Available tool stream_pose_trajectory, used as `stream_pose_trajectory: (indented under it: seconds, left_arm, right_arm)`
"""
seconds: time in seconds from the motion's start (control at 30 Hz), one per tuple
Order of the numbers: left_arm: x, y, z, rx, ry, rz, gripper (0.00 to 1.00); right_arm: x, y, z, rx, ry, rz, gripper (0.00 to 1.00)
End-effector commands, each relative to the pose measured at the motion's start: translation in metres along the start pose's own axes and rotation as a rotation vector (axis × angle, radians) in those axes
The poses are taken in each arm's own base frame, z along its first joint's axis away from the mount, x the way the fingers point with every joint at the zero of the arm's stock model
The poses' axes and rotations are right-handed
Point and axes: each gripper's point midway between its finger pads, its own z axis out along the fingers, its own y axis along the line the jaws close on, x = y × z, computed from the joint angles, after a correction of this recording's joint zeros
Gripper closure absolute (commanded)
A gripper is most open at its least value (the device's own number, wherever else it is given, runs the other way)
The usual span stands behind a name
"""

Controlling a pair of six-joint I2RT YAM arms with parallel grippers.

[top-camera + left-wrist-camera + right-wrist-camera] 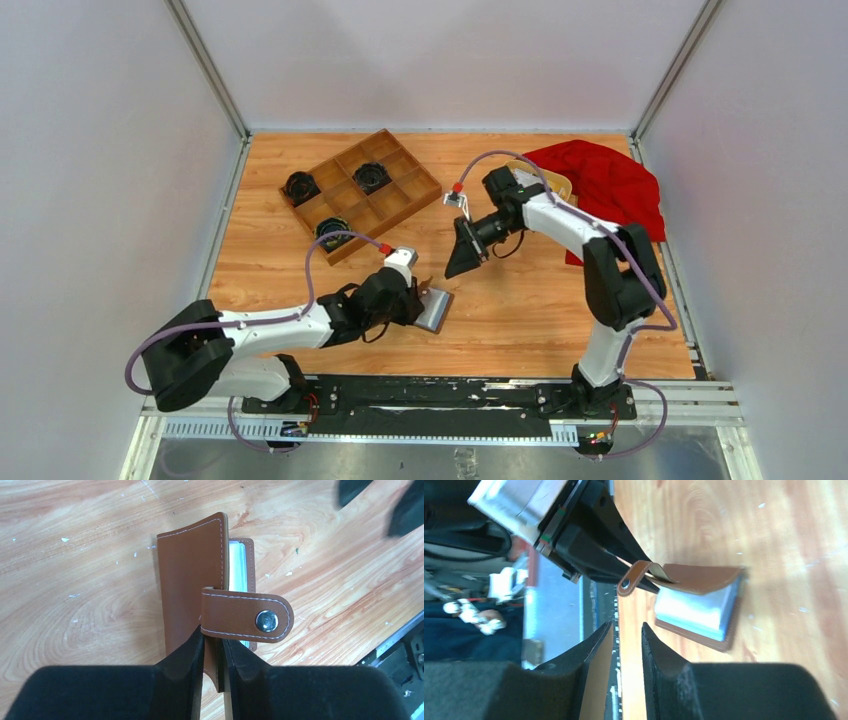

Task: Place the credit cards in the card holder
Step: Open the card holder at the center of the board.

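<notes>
Brown leather is sitting pinched in my left end effector [420, 302]. The left arm is lying low, stretched across the worktop [530, 330], and its fingers [185, 655] are clamping the edge of the raised cover of the card holder [436, 308]. The card holder is resting on the worktop near the front middle. It is opened partway with grey-blue pockets showing underneath, and its strap with the snap button [266, 620] is sticking out sideways. Further right, the right arm is arching over and pointing down-left. Its right end effector [455, 268] is hovering near the holder, jaws narrowly parted, gripping nothing.
</notes>
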Motion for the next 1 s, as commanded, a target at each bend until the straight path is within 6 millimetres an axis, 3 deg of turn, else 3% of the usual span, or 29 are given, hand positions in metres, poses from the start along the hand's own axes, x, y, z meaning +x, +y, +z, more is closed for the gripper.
stream_pose_trajectory:
  seconds: [0.0,0.13,0.17,0.23,0.3,0.37,0.43,0.67,0.97]
  left_arm:
    - [0.003,-0.002,-0.004,0.088,-0.011,-0.041,0.83]
    - [-0.005,-0.011,-0.01,0.18,-0.036,-0.059,0.88]
    - [-0.007,-0.014,-0.011,0.203,-0.04,-0.06,0.89]
    - [-0.009,-0.019,-0.014,0.241,-0.045,-0.065,0.92]
    - [-0.01,-0.024,-0.015,0.274,-0.046,-0.079,0.95]
    - [-0.011,-0.029,-0.015,0.305,-0.045,-0.102,0.95]
    - [-0.01,-0.032,-0.013,0.328,-0.034,-0.127,0.95]
    - [0.002,-0.037,0.0,0.362,0.027,-0.191,0.96]
    - [0.013,-0.021,0.006,0.321,0.051,-0.213,0.96]
  right_arm:
    - [0.009,0.002,-0.032,0.191,0.056,-0.239,0.68]
    - [0.012,0.021,-0.044,0.233,0.053,-0.518,0.68]
    - [0.012,0.033,-0.046,0.22,0.04,-0.666,0.68]
    - [0.026,0.047,-0.043,0.165,0.02,-0.913,0.65]
    - [0.047,0.053,-0.037,0.113,0.014,-1.137,0.52]
    - [0.071,0.048,-0.033,0.097,0.043,-1.268,0.42]
    - [0.086,0.041,-0.032,0.089,0.092,-1.356,0.4]
    - [0.106,0.01,-0.031,0.089,0.264,-1.394,0.61]
    - [0.127,-0.025,-0.027,0.088,0.499,-1.359,0.89]
